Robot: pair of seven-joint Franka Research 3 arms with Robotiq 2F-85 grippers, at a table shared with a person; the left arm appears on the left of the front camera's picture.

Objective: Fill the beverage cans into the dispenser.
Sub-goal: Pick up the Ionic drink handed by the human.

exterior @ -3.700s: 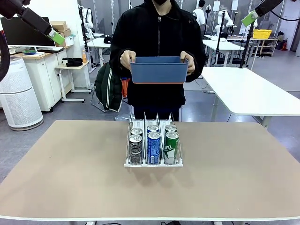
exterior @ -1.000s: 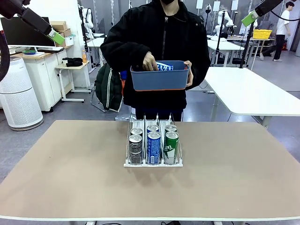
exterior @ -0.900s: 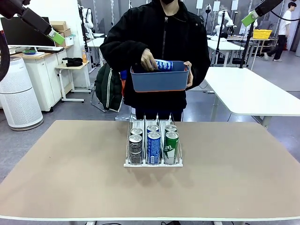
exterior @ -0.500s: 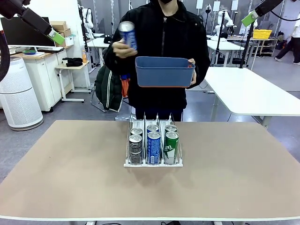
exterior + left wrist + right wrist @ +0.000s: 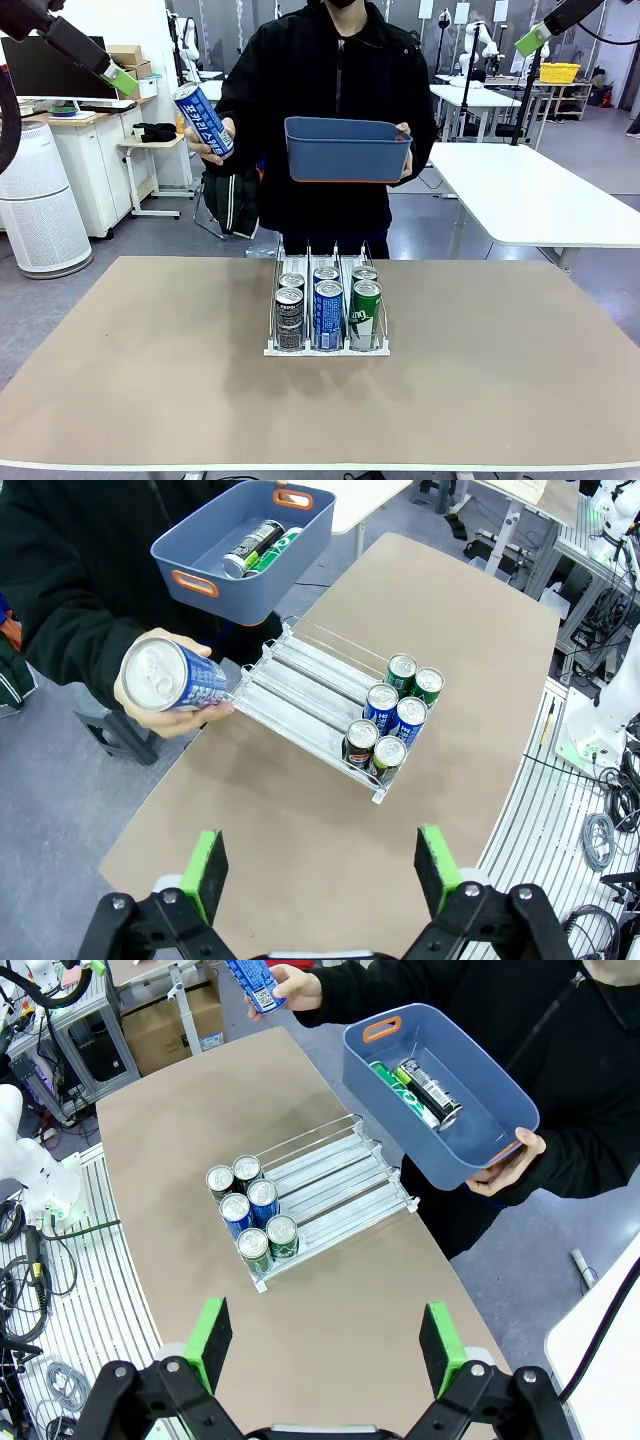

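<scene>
Above the tabletop (image 5: 150,380), left claw (image 5: 320,855) and right claw (image 5: 325,1335) spread wide, gripping nothing; beyond, blue can (image 5: 204,120) in a person's hand (image 5: 203,150) beside blue tub (image 5: 345,155); six beverage cans (image 5: 328,312) in dispenser (image 5: 310,680).

Blue tub (image 5: 345,155) above brown table (image 5: 150,375); white air purifier (image 5: 40,200) far left.

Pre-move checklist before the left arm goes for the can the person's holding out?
1. Left gripper open: ok.
2. Right gripper open: ok.
3. Blue can held out in the person's hand on the robot's left side: ok.
4. Grip room on that can around the hand: cannot tell.
5. Dispenser lanes free behind the six cans at the robot-side end: ok.
6. Blue tub holds two more cans: ok.
</scene>
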